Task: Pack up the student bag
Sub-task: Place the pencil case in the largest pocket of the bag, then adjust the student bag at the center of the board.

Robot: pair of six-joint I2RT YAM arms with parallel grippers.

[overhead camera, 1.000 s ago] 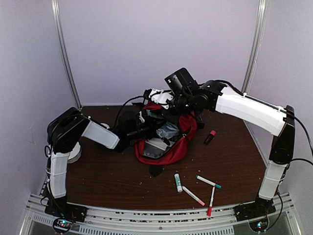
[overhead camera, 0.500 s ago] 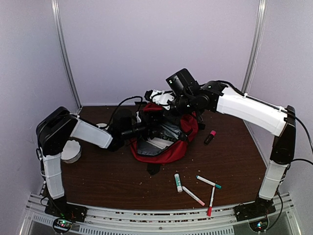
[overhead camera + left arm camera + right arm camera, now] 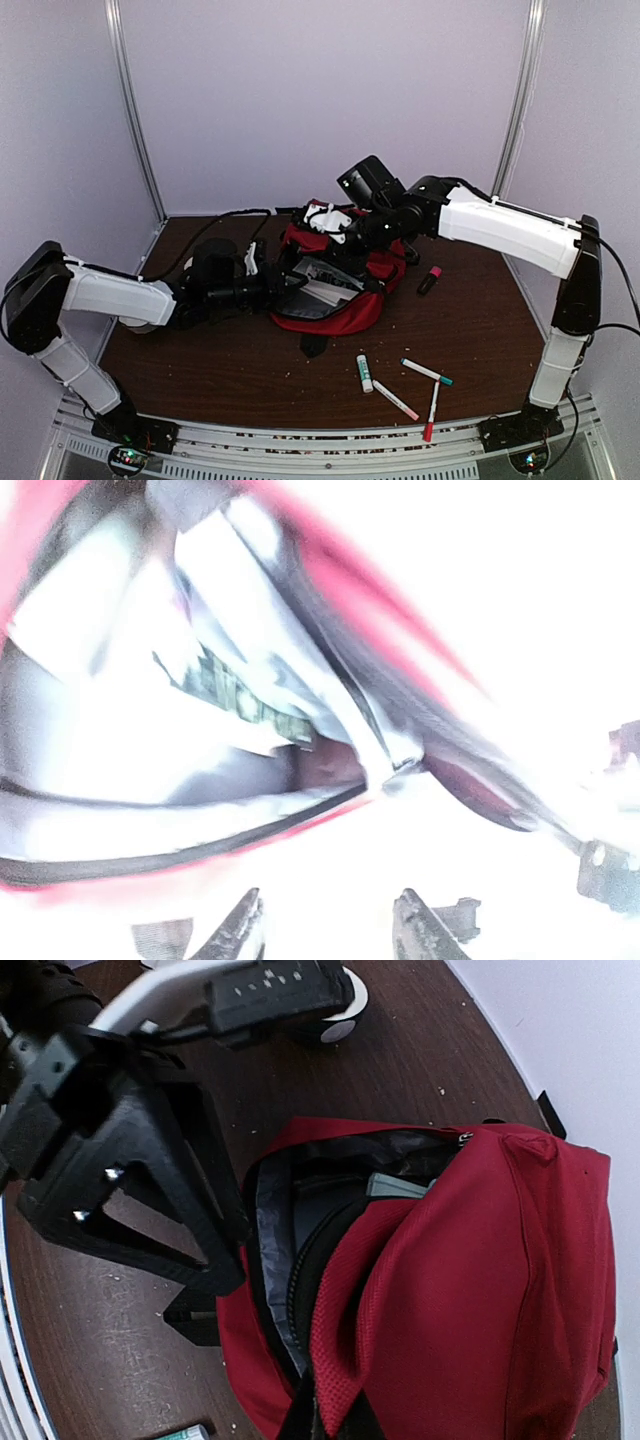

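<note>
Red fabric student bag (image 3: 345, 300) with black zipper trim and grey lining, lying mid-table toward the back, its mouth open toward the left arm; pale contents inside, blurred. At the bag's raised top edge, right gripper (image 3: 350, 232); in its wrist view the dark fingers (image 3: 300, 1415) are pinched together on red mesh. Just beside the open mouth, left gripper (image 3: 325, 935), tips apart with nothing between them. Loose on the table (image 3: 220, 370) near the front: glue stick (image 3: 364, 372) and three markers (image 3: 396, 400). Right of the bag: pink highlighter (image 3: 429, 280).
</note>
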